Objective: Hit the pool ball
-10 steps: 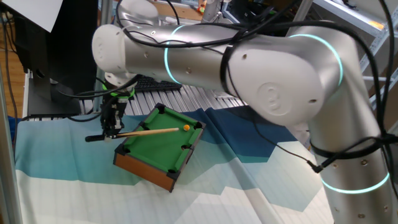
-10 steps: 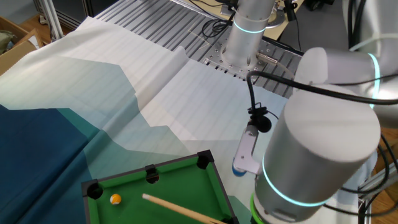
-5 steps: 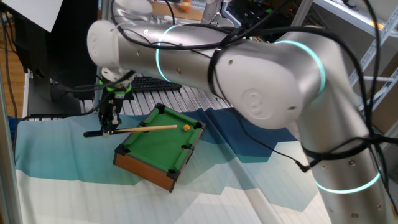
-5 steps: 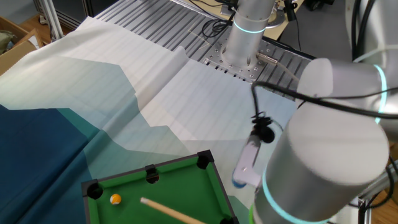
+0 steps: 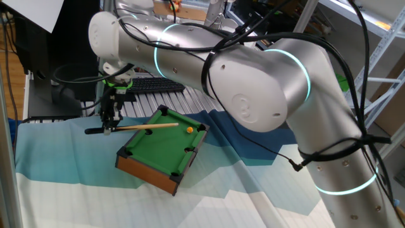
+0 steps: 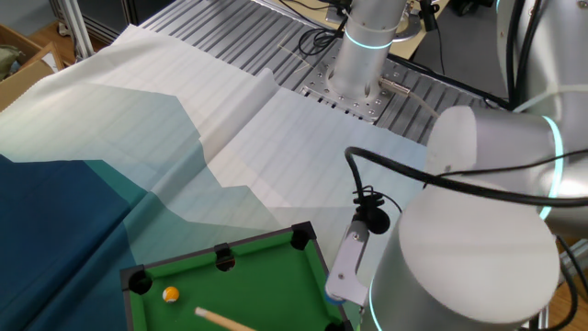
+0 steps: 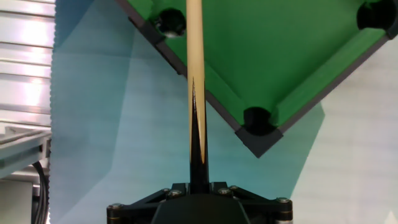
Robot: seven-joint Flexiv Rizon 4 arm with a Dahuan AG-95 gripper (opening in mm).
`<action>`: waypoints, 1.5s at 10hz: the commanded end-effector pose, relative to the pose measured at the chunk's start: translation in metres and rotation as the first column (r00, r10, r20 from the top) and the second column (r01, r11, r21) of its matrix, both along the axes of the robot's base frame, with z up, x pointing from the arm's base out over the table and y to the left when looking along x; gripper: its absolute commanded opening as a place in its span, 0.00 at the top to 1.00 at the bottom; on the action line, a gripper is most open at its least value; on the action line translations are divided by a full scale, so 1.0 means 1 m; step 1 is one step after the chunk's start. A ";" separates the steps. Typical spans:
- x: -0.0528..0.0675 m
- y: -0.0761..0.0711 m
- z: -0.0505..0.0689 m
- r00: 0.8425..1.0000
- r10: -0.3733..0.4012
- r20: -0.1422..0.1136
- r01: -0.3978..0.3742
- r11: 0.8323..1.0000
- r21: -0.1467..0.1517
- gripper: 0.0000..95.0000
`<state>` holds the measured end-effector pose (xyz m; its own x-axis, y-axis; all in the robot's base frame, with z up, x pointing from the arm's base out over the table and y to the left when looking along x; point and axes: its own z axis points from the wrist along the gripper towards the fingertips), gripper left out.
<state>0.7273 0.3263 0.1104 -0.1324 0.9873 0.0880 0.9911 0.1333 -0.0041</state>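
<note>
from my console i read this as the wind-up before the strike: the tool (image 5: pixel 109 125) hung pointing straight down off the near corner of the little pool table (image 5: pixel 166 170), clamped on the dark butt of the cue (image 5: pixel 140 127), with the jaws drawn close together round it. in one fixed view the cue lay nearly level, its pale shaft reaching toward 3 o'clock over the felt, and the pool ball (image 5: pixel 190 129) sat on the green near the far rail, just past the cue's tip with a clear gap between them, so no contact yet as far as i could judge. in the other fixed view the ball (image 6: pixel 170 294) lay at about 9 o'clock on the visible felt, close to a corner pocket (image 6: pixel 139 282), with the cue's end (image 6: pixel 220 320) entering from 5 o'clock. the hand view showed the cue (image 7: pixel 194 81) running straight to 12 o'clock across the table's rail, but the ball was out of frame there. the next move, i reckoned, called for a short, straight push along the cue's own line, kept level so the shaft cleared the rail. the felt ahead looked open; the blue and white cloth (image 5: pixel 57 164) on the counter around the table was bare, leaving room behind the tool.
</note>
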 end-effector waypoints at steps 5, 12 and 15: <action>0.004 -0.002 -0.010 1.000 0.004 0.009 -0.004 1.000 -0.009 1.00; 0.010 -0.016 -0.020 1.000 0.026 0.010 -0.026 1.000 -0.005 1.00; 0.012 -0.021 -0.025 1.000 0.017 0.010 -0.017 1.000 0.004 1.00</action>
<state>0.7401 0.3044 0.0844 -0.1473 0.9849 0.0912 0.9891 0.1474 0.0054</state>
